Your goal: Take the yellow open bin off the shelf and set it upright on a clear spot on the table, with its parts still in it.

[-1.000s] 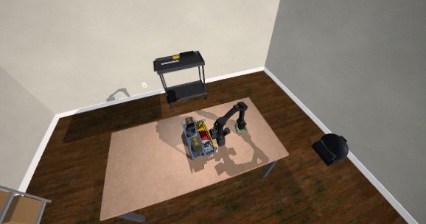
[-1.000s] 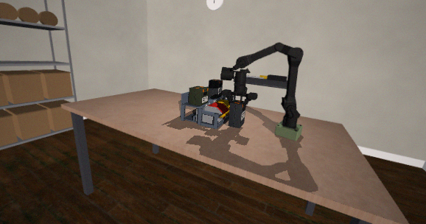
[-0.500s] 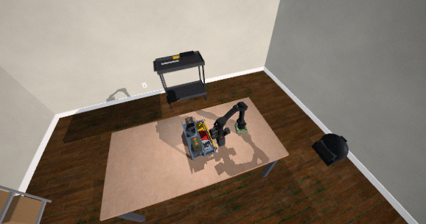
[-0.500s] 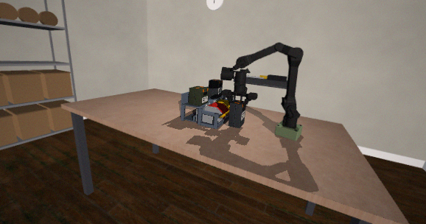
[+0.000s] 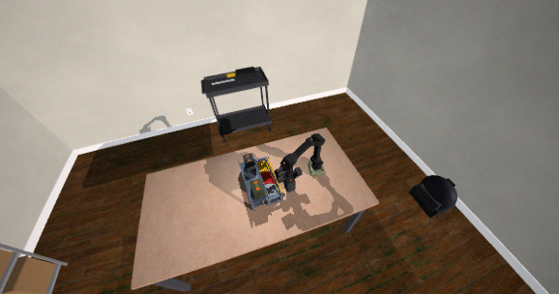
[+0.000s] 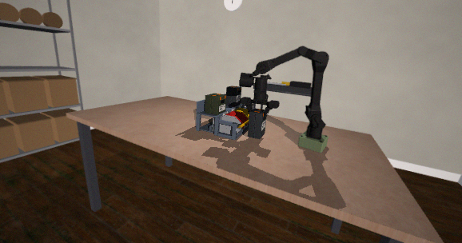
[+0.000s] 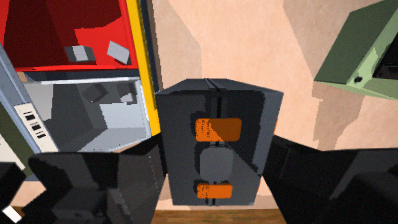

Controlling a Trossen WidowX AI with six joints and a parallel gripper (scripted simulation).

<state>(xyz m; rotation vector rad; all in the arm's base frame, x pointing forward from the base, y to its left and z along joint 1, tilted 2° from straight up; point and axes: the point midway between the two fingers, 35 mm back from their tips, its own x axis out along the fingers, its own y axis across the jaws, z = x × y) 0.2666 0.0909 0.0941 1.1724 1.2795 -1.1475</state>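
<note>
The yellow open bin (image 5: 264,165) (image 6: 240,115) (image 7: 143,65) sits in the small blue-grey shelf (image 5: 250,191) (image 6: 201,118) on the table. Next to it is a red bin, with two small grey parts (image 7: 80,53) lying in it. My gripper (image 5: 289,178) (image 6: 257,111) (image 7: 209,128) is just right of the shelf, beside the bin, not on it. It is shut on a dark grey box with orange labels (image 7: 217,135) (image 6: 256,125), which stands upright on the table beside the shelf's yellow edge.
A green box (image 6: 213,102) and a black box (image 6: 232,93) sit on the shelf, and a grey bin (image 7: 100,120) beside the red one. The arm's green base (image 5: 316,170) (image 6: 312,142) (image 7: 357,50) stands to the right. A black cart (image 5: 235,82) stands behind the table.
</note>
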